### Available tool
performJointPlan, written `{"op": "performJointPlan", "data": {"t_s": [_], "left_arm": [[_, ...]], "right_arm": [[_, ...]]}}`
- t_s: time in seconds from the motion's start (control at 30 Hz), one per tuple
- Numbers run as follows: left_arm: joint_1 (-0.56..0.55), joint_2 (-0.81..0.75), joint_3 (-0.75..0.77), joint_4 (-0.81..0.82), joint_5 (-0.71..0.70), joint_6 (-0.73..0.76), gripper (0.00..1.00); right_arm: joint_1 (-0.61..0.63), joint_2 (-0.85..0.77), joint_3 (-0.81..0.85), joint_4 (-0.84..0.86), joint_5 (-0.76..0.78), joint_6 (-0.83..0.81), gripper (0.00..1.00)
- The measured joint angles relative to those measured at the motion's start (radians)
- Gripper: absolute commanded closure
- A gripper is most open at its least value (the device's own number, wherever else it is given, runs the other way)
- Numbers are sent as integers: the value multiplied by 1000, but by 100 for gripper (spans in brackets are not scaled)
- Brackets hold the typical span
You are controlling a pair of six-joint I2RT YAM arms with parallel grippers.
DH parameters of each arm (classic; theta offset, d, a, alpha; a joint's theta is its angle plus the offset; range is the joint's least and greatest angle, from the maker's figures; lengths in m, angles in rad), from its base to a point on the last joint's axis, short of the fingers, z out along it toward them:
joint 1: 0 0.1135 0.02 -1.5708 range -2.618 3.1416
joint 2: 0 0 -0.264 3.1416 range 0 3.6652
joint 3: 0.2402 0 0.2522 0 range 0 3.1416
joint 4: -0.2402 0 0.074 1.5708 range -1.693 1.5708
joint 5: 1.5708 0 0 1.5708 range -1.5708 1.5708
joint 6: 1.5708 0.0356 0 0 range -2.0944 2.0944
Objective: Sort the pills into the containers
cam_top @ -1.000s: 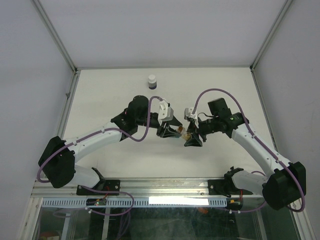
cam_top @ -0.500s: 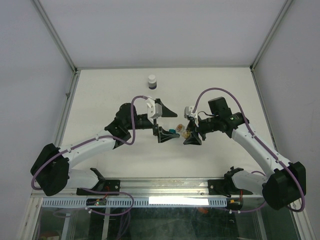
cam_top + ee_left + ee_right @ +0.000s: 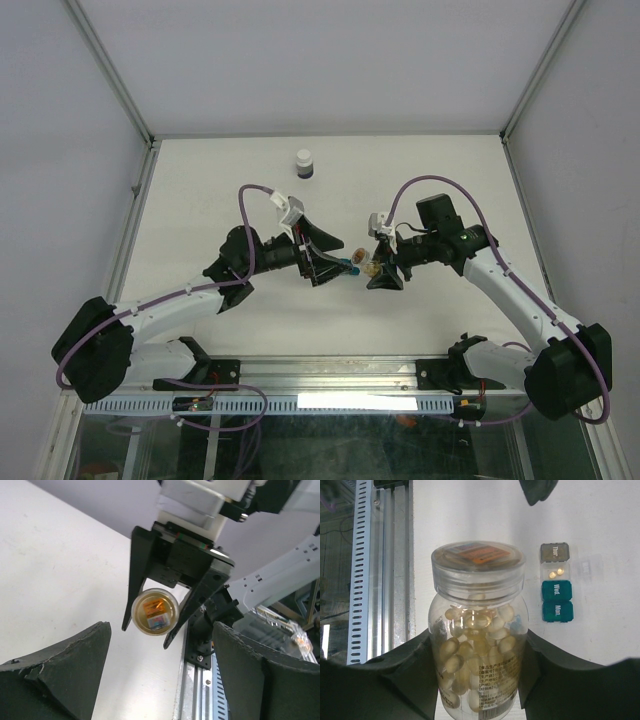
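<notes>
My right gripper (image 3: 479, 656) is shut on a clear bottle (image 3: 477, 630) full of pale yellow pills (image 3: 475, 645). Its clear cap (image 3: 478, 562), with an orange label, is on. On the table beyond the bottle lie the containers: a grey cell (image 3: 555, 552), a clear open cell holding two pills (image 3: 556, 573), and a teal pair (image 3: 557, 601). My left gripper (image 3: 160, 680) is open and empty, facing the bottle's cap (image 3: 155, 612) from a short way off. From above, the left gripper (image 3: 333, 262) and the right gripper (image 3: 378, 268) face each other over the containers (image 3: 351, 263).
A small dark bottle with a white cap (image 3: 305, 163) stands far back on the white table (image 3: 450, 180). The metal rail (image 3: 370, 570) at the table's near edge runs well away from the held bottle. Enclosure walls border the table on three sides.
My left gripper has opened and drawn back to the left, away from the bottle's cap. The right gripper and its bottle have stayed in place.
</notes>
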Motion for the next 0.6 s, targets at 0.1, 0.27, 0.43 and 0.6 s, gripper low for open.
{"op": "performJointPlan", "data": {"t_s": [0.1, 0.27, 0.43, 0.6], "left_arm": [[-42, -18, 21, -113, -106, -16, 22], [-117, -23, 94, -269, -238, -13, 26], [-150, -21, 155, -346, -299, -7, 29], [-152, -1, 187, -383, -305, -6, 35]], "right_arm": [[0, 0, 0, 0, 0, 0, 100], [-1, 0, 0, 1, 0, 0, 100], [-1, 0, 0, 2, 0, 0, 100], [-1, 0, 0, 2, 0, 0, 100]]}}
